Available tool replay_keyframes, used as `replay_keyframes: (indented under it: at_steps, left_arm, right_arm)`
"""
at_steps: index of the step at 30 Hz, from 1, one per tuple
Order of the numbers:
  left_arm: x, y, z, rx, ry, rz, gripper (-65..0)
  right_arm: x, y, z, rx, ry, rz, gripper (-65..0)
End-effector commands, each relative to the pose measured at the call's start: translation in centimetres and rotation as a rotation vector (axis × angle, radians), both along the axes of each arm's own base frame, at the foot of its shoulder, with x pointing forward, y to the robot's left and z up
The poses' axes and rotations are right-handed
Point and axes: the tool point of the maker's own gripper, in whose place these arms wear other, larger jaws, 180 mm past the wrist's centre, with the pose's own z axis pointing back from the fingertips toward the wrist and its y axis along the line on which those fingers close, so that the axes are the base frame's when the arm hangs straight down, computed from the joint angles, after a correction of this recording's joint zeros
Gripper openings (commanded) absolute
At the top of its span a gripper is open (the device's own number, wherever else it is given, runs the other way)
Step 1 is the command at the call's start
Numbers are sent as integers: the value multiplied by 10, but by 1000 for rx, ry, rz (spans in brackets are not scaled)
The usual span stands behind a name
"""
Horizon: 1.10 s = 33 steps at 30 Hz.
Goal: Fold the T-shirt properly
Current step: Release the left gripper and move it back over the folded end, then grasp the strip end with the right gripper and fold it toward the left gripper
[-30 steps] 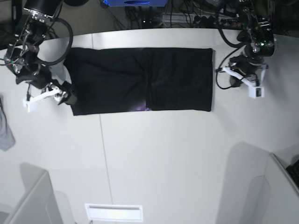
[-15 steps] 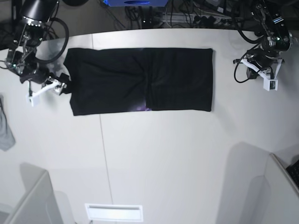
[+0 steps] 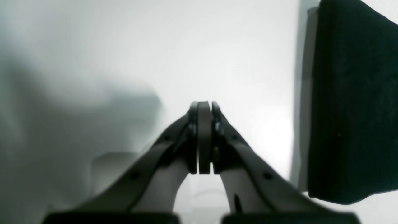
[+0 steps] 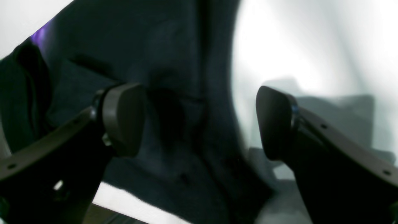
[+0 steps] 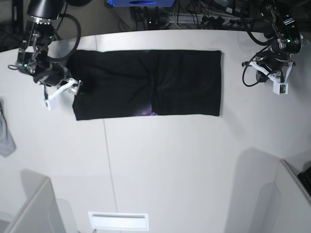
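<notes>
- On the far half of the table (image 5: pixel 170 160), the T-shirt (image 5: pixel 146 83) lies flat as a long black band; long axis runs left-right in base view.
- Right gripper (image 5: pixel 61 92), at the scene's left, sits at the shirt's left short end. Jaws wide apart, straddling the cloth edge w/ one pad (image 4: pixel 122 116) over fabric, other over bare table. Nothing pinched yet.
- Left gripper (image 5: pixel 280 86), at the scene's right, is pressed fully closed, empty, well clear of the shirt's right edge.
- Judgement: right arm is much nearer; next grab is likely the left end.
- Small grey cloth (image 5: pixel 6 136) lies at table's left edge, apart from all this.
</notes>
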Motion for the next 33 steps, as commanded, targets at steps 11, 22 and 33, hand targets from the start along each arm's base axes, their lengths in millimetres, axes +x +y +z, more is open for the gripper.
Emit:
replay_keyframes:
  at_steps: [11,22,33]
  left_arm:
    - [27,-46,-23,-33,12,-76,-650]
    - [27,-89,-54,-65,98,-185,-650]
    - [23,-140,-91,-164,113,-259,-650]
  right_arm:
    - [-16,31,-10,16,55,85,-144]
    - [-11,12,-20,-7,43,36,-449]
    - [11,-9,-10,-243,-48,58,-650]
